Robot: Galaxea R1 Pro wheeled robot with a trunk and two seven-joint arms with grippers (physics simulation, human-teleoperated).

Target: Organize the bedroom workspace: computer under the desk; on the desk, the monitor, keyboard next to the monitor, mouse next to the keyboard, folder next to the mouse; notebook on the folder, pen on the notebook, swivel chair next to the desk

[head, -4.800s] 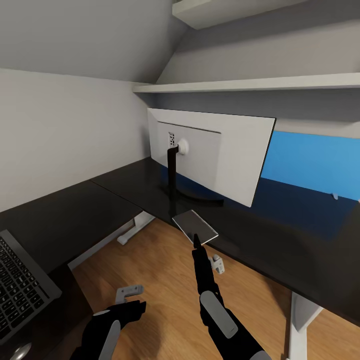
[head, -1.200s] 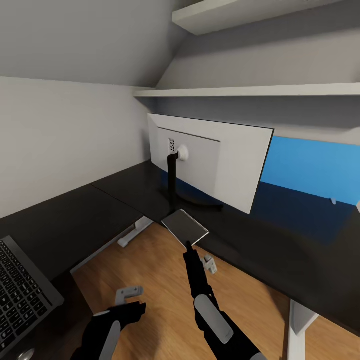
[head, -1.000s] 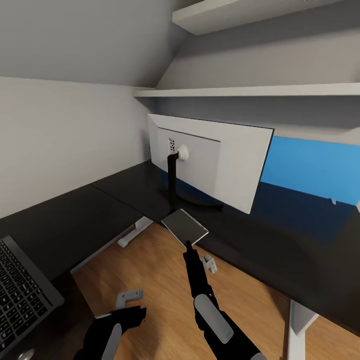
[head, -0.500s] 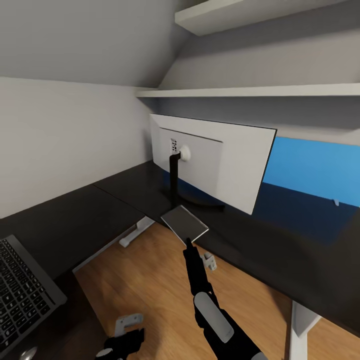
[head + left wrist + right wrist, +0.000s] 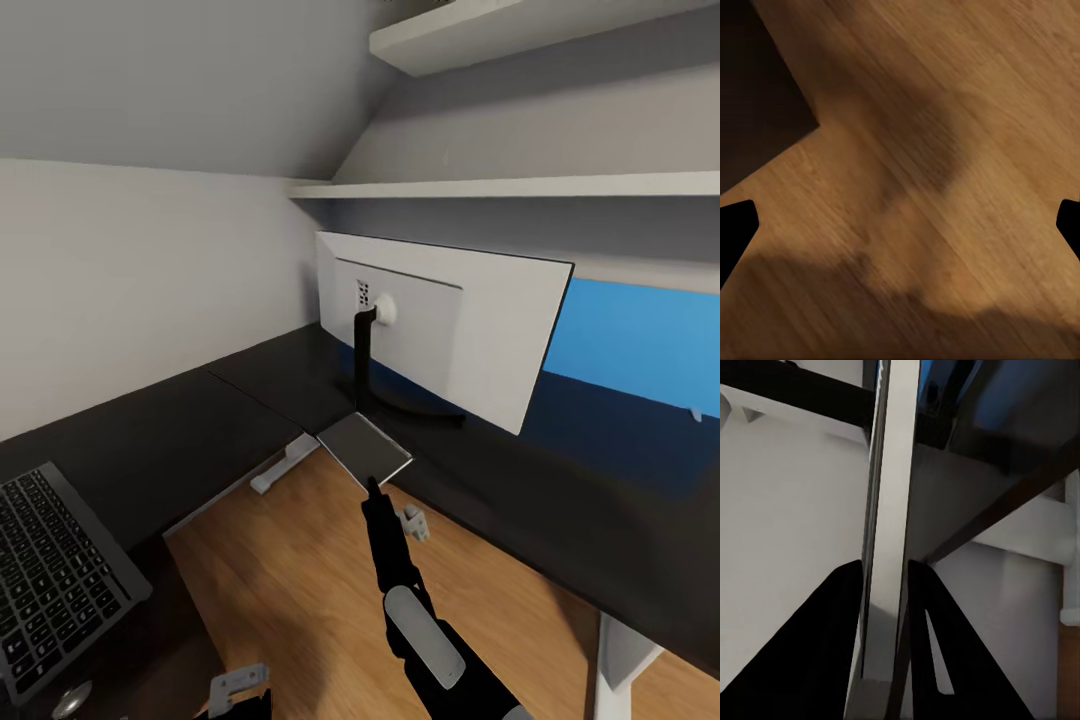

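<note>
1. The room had pale walls under a sloped ceiling, two white shelves (image 5: 520,185) on the wall and a wood floor (image 5: 300,560).
2. A glossy black L-shaped table (image 5: 150,440) ran along the walls on white legs (image 5: 620,660).
3. The monitor (image 5: 470,340) stood on the table with its pale back toward the camera, on a slim black stand arm (image 5: 362,360).
4. A blue panel (image 5: 640,340) showed behind the monitor against the wall.
5. The keyboard (image 5: 50,570) lay on the table at the head view's lower left, well apart from the monitor.
6. The right hand (image 5: 372,484) was clamped on the edge of a thin grey slab (image 5: 365,450); the right wrist view showed the slab (image 5: 889,547) edge-on between the two black fingers (image 5: 832,660).
7. The slab sat just in front of the monitor's stand, at the table's edge; whether it touched the table could not be told.
8. The left hand (image 5: 900,232) was apart, its fingertips (image 5: 735,225) at the view's sides over bare floor.
</note>
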